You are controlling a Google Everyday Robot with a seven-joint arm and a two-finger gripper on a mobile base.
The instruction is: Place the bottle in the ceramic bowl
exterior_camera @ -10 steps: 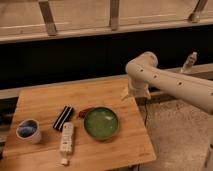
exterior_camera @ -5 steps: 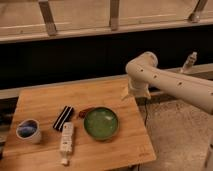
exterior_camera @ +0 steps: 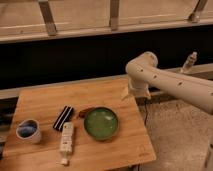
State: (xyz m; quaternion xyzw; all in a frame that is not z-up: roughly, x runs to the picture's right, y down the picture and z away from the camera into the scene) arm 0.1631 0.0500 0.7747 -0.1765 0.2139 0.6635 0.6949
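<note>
You have nothing done yet: the bottle [exterior_camera: 66,139] lies flat on the table [exterior_camera: 40,102] near the bowl [exterior_camera: 101,123], at its eight o'clock, while your gripper [exterior_camera: 131,93] hangs open and empty at the bowl's one o'clock, so reaching, grasping and placing are all left.

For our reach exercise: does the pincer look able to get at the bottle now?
Probably yes: the pincer hangs by the table's far right corner; the bottle lies near the front edge, nothing over it.
</note>
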